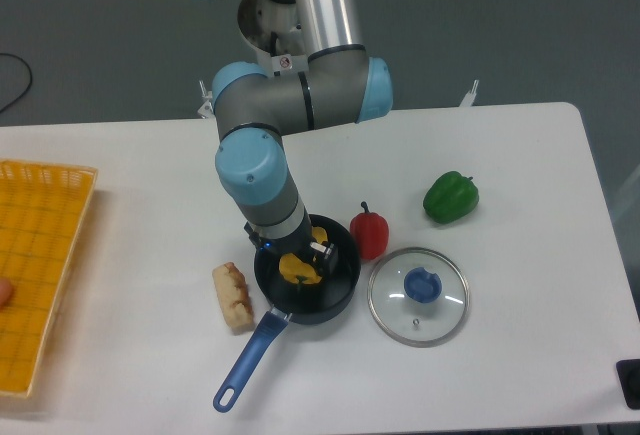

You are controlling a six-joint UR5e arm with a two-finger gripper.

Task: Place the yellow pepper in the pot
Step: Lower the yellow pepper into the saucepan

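The dark navy pot with its long blue handle sits near the table's front middle. My gripper reaches down over the pot, and the yellow pepper sits between its fingers, still high, at about the pot's rim. The fingers look closed on the pepper; the arm's wrist hides part of the pot's far rim.
A red pepper stands just right of the pot, touching or nearly touching it. A glass lid with a blue knob lies further right. A green pepper is at the right, a bread piece left of the pot, a yellow basket far left.
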